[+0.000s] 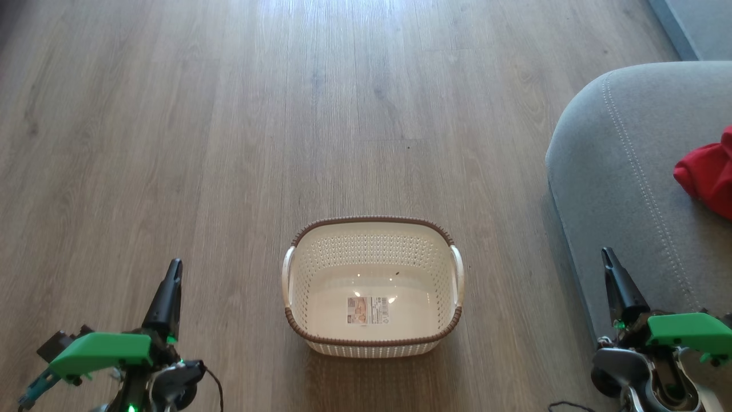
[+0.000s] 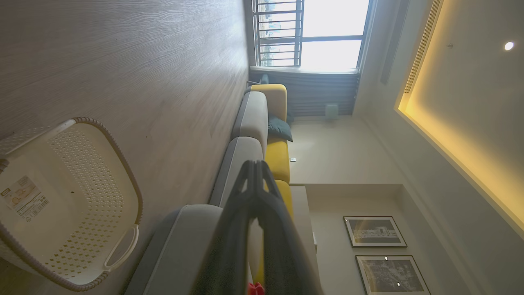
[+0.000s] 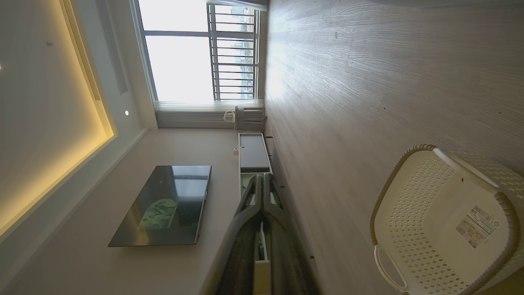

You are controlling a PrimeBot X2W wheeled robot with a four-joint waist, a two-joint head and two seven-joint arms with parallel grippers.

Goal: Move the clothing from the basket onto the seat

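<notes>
The basket point(image 1: 372, 252) sits on the wooden floor point(image 1: 229, 143) in the near middle, with nothing inside but its paper label point(image 1: 368, 310). The clothing point(image 1: 709, 174) is not in it: a bright red bunch lies on the seat point(image 1: 623, 171) at the far right, cut off by the picture's edge, so only part of it can be judged. It rests well in from the cushion's rounded corner and stitched seam.

The left gripper point(image 1: 175, 269) hangs at the near left over bare floor, fingers pressed together and holding nothing. The right gripper point(image 1: 608, 256) stands at the near right, over the seat's front edge, also clenched and empty. Both wrist views show the finger pairs meeting at the tips.

From how things lie, the transfer looks not yet done. The garment would likely handle as light, soft and limp (no stiffness to lean on), sagging and trailing from any single pinch. The best hold is probably a raised fold at the top of the bunch, pinched deep enough to gather several layers. A loose end dragging over the cushion edge is the main risk.
</notes>
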